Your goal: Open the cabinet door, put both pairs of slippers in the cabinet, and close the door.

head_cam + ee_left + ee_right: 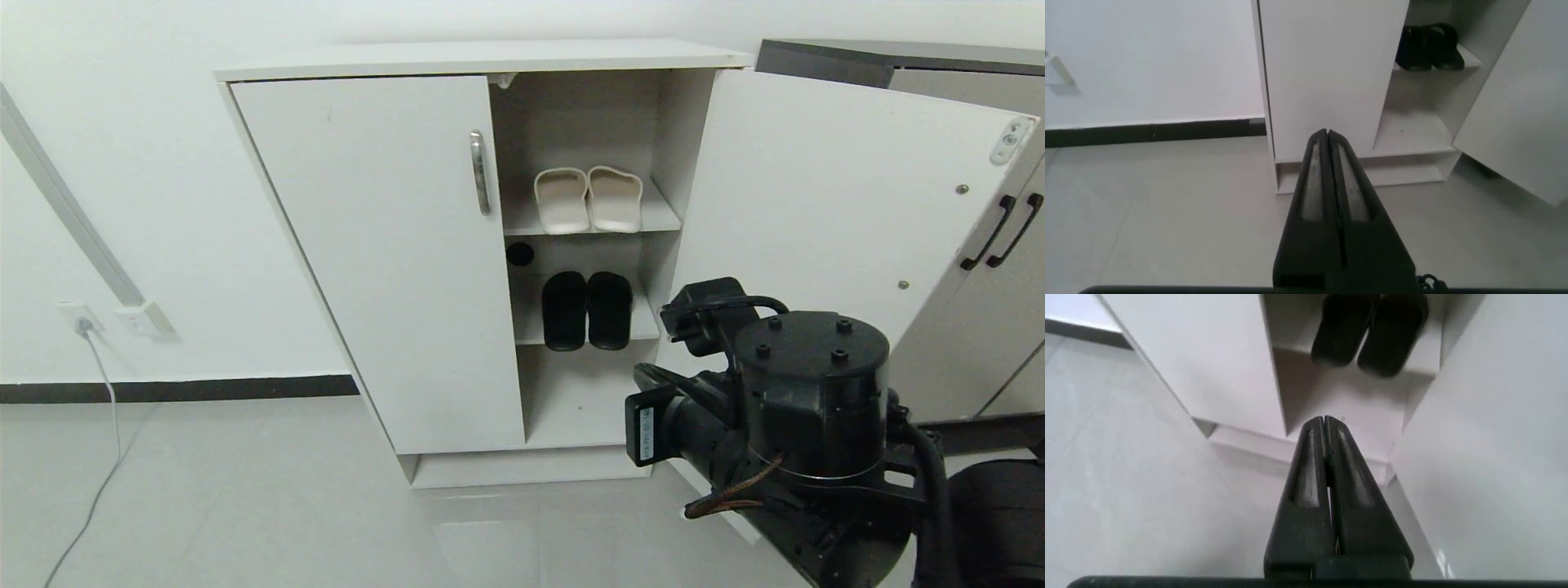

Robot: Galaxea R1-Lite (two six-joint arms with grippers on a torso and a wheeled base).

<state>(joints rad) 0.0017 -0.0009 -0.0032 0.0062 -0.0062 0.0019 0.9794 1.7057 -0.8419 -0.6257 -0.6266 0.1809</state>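
Note:
The white cabinet (482, 59) stands against the wall. Its left door (384, 261) is closed and its right door (824, 212) is swung wide open. A white pair of slippers (588, 200) sits on the upper shelf. A black pair of slippers (586, 310) sits on the middle shelf, also seen as the black slippers (1429, 47) and the black slippers (1372, 327). My right gripper (1324, 423) is shut and empty, low in front of the bottom compartment, beside the open door (1503, 441). My left gripper (1327, 135) is shut and empty, above the floor facing the closed door (1327, 73).
A grey cabinet with black handles (1000, 233) stands right behind the open door. A wall socket with a hanging cable (82, 320) is at the left. Bare tiled floor (245, 506) lies in front of the cabinet.

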